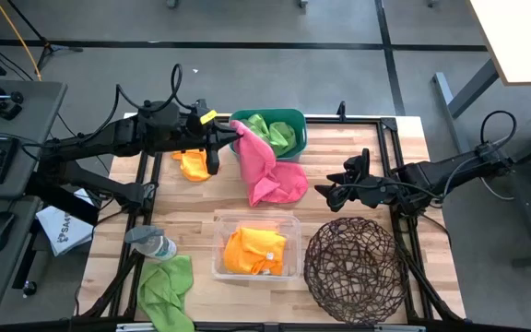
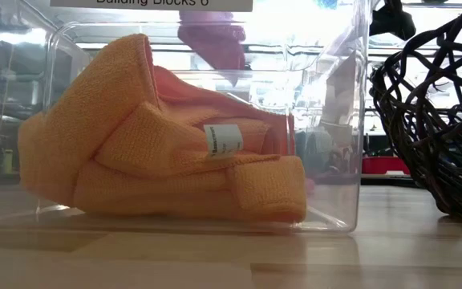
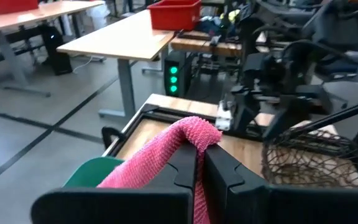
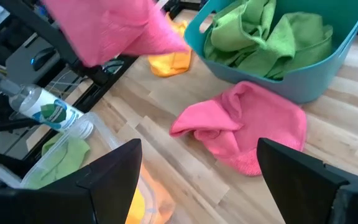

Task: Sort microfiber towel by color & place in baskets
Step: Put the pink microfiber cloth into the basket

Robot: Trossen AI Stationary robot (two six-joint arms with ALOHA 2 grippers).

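Note:
My left gripper (image 1: 225, 138) (image 3: 201, 149) is shut on a hot pink towel (image 1: 252, 159) in front of the teal tub (image 1: 289, 118), which holds lime green towels (image 1: 270, 134). A second pink towel (image 1: 289, 184) (image 4: 247, 124) lies crumpled on the table by the tub. One yellow-orange towel (image 1: 192, 166) lies under my left arm, and others (image 1: 254, 249) (image 2: 159, 152) fill the clear bin (image 1: 293, 226). A green towel (image 1: 167, 288) lies at the near-left corner. My right gripper (image 1: 332, 191) (image 4: 197, 168) hovers open to the right of the pink towels, beyond the round wire basket (image 1: 353, 267). My left gripper pinches the pink towel at a bunched fold (image 3: 197, 132) between its two fingers, coming level from the table's left. The cloth humps over the fingertips and hangs slack below them. In the right wrist view the towel (image 4: 110, 28) is lifted clear of the table.
A clear plastic bottle (image 1: 152, 244) lies near the left edge, beside the green towel. A white printed sheet (image 1: 63, 229) sits off the table's left side. Bare wood shows between the tub, the clear bin and the wire basket (image 2: 439, 120).

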